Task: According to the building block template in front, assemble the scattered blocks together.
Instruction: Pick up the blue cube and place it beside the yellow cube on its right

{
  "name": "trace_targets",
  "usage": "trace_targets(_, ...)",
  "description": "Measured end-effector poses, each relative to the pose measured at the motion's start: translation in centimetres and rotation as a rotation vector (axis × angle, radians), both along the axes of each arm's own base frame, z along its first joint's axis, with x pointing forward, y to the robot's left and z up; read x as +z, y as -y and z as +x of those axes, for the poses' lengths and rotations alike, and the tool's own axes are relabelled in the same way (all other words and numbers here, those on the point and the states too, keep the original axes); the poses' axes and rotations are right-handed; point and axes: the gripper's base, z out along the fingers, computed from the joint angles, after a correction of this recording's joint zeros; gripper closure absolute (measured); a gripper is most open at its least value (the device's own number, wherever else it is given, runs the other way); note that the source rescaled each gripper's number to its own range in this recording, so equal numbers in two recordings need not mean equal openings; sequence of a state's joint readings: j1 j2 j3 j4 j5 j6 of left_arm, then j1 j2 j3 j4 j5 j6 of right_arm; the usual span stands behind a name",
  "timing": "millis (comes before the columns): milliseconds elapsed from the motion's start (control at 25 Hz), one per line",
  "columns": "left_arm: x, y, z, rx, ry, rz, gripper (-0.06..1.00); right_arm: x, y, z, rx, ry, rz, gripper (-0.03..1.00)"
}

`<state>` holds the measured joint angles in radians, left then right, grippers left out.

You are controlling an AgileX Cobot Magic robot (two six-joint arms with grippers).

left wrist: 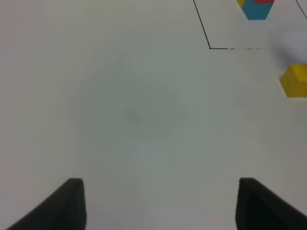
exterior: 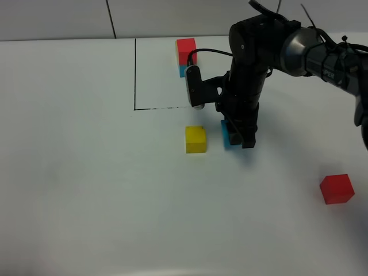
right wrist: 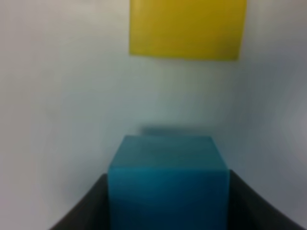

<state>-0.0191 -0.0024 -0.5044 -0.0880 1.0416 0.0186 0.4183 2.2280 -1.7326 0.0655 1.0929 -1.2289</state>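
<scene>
The building block template (exterior: 186, 54), red over cyan-blue, stands at the back inside a black-lined box; the left wrist view shows its template (left wrist: 256, 8) at the frame edge. My right gripper (exterior: 241, 138) reaches down from the right and is shut on the cyan-blue cube (exterior: 225, 135), held between both fingers (right wrist: 91, 206) in the right wrist view. The yellow cube (exterior: 195, 139) sits just left of it, a small gap apart, and also appears as the yellow cube (right wrist: 187, 28) ahead of the blue cube (right wrist: 168, 191). The red cube (exterior: 336, 188) lies alone at the right. My left gripper (left wrist: 160, 201) is open over bare table.
A black outline (exterior: 135, 75) marks a box on the white table around the template; its corner (left wrist: 209, 48) shows in the left wrist view. The yellow cube (left wrist: 296, 80) sits at the edge of that view. The right arm's body hangs over the box's right side.
</scene>
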Motion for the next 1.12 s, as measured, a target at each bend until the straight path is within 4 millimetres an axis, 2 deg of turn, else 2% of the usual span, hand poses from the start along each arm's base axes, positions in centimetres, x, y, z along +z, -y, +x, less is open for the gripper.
trace_targets(200,0.0,0.0,0.0,0.000,0.000,0.000,0.53,-1.4,-0.8,-0.1,0.002,-0.021,0.005,0.96)
trace_targets(1120,0.0,0.0,0.0,0.000,0.000,0.001,0.53,-2.5,-2.2,0.0,-0.100,-0.010,0.044,0.96)
